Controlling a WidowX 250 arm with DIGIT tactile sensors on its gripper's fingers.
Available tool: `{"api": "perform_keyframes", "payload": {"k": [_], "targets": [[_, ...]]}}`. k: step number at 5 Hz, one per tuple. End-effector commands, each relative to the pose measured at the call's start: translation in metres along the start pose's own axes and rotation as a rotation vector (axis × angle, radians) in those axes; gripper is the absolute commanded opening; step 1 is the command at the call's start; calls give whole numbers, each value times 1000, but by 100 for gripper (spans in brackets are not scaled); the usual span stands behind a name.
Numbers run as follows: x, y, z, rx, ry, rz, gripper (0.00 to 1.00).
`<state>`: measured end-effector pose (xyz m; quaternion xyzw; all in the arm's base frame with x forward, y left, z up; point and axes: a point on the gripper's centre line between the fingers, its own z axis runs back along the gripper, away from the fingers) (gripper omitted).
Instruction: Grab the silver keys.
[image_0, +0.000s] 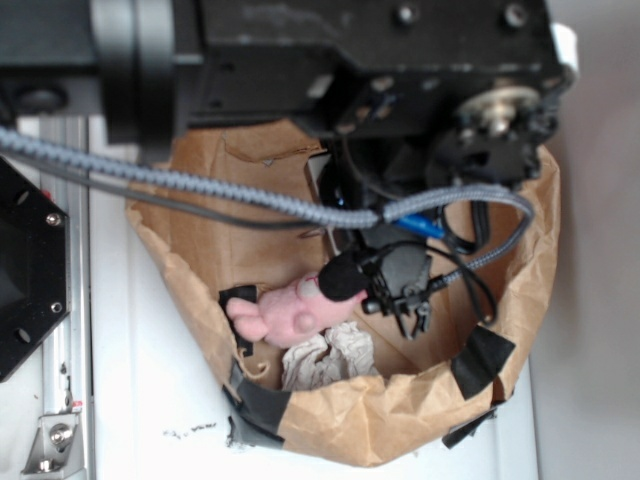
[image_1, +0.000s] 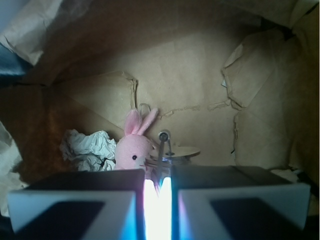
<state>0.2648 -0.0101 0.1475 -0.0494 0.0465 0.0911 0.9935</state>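
- Two gripper (image_1: 157, 200) pads fill the bottom of the wrist view, nearly together, only a thin bright slit between them; a small silver ring end (image_1: 164, 136) and thin metal stem stick up out of that slit.
- Judgement: gripper looks clamped on the silver keys (image_1: 167, 150), or at least pinching the ring. Grasp appears made; lift-out is what's left. Can't confirm a firm hold, since the pads hide the contact.
- Keys: thin, shiny, hard metal, with a flat blade or disc shape poking out toward 3 o'clock from the stem. Darker key not discernible. In the exterior view I can't make out the keys under the gripper (image_0: 405, 300).
- Pads: flat, rectangular, white-edged with dark faces; smooth.
- Next out, at 10 o'clock from the slit: pink plush bunny (image_1: 134, 145), soft and fuzzy, ears up, just beside the keys, possibly touching. Snag risk on lift.
- At 9 o'clock of the bunny: crumpled paper ball (image_1: 89, 149), whitish, creased, touching or nearly touching the bunny.
- Farther: brown paper bag (image_1: 190, 75) lining floor and walls, matte, wrinkled, with torn flaps and folds.
- Exterior view: bag rim (image_0: 380, 425) rolled down and patched with black tape (image_0: 485, 362); it sits on a white tabletop (image_0: 150, 400). A braided grey cable (image_0: 200, 185) crosses above it.
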Motion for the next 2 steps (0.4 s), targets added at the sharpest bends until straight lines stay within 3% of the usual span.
{"api": "perform_keyframes", "payload": {"k": [1, 2], "targets": [[3, 13, 31, -20, -77, 24, 0], [4, 12, 28, -2, -96, 31, 0]]}}
